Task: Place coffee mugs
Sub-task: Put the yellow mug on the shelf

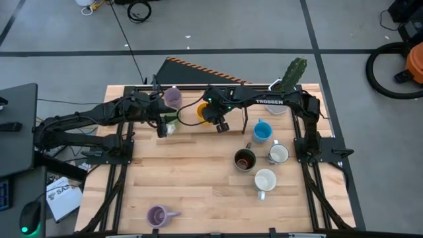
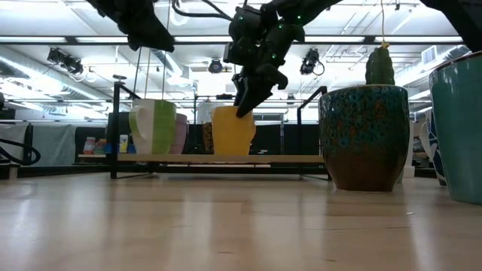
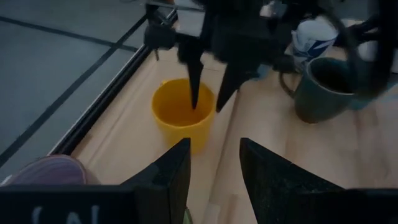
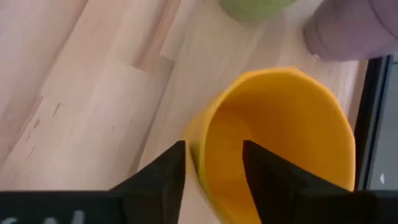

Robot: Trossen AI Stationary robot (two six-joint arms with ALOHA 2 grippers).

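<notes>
- In the high view the orange mug (image 1: 202, 111) is mostly covered by the right gripper (image 1: 220, 124), so only a sliver of its yellow-orange rim shows at the back of the table (image 1: 198, 192).
- The green mug (image 1: 170, 119) is half hidden under the left gripper (image 1: 162, 128); only a pale green edge shows beside the purple mug (image 1: 172, 98).
- From the low view the green mug (image 2: 153, 126) stands in front of the purple mug (image 2: 179, 132), of which only an edge shows; both arms are cut off at the top.
- The right gripper (image 2: 248, 94) stands over the orange mug (image 2: 233, 130) with its fingers parted around one side of the rim. One finger is inside the cup and one outside, as the left wrist view shows (image 3: 208, 93). Whether the fingers press the wall cannot be told.
- In the right wrist view the orange mug (image 4: 280, 143) is smooth, bright yellow-orange and faceted at the rim, upright on the wood.
- The left gripper (image 3: 214, 168) has its fingers apart with nothing between them, near the green mug.
- Nearer the right side stand a blue mug (image 1: 262, 131), a dark brown mug (image 1: 245, 159) and two white mugs (image 1: 278, 154) (image 1: 265, 180).
- A second purple mug (image 1: 157, 215) sits alone at the front edge.
- The cactus pot (image 1: 291, 78) stands at the back right corner, partly behind the right arm.
</notes>
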